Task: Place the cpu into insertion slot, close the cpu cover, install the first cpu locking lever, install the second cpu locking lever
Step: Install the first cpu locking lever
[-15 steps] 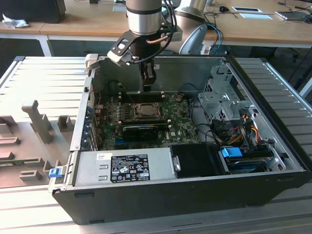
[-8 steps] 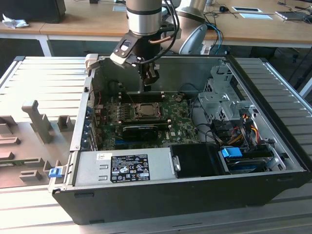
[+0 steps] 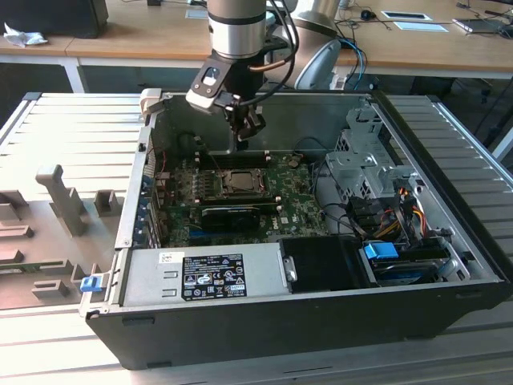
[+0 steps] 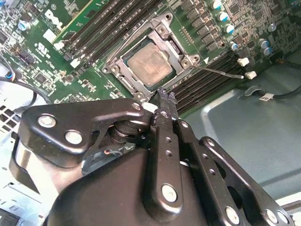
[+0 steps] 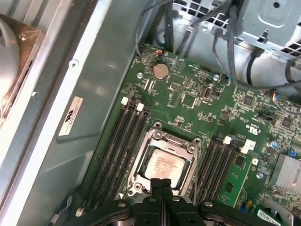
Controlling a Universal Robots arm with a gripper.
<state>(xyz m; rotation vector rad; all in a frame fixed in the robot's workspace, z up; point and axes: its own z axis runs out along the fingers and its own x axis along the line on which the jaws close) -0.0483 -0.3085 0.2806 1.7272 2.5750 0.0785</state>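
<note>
Closest, the hand [image 5: 162, 184] hovered shut and empty over the cpu [image 5: 163, 165], already seated in the insertion slot [image 5: 143, 164] under the lowered cpu cover [image 5: 188, 150], one locking lever [image 4: 221, 72] apparently unlatched.

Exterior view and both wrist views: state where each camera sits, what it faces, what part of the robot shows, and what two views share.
Exterior view: off the arm, raised, looking down into the open computer case; shows the arm and gripper.
First wrist view: on the arm, facing the motherboard; shows the shut jaws.
Second wrist view: on the arm, facing the cpu past the gripper's linkage.
Shared: both wrist views show the cpu framed by the cpu cover.
</note>
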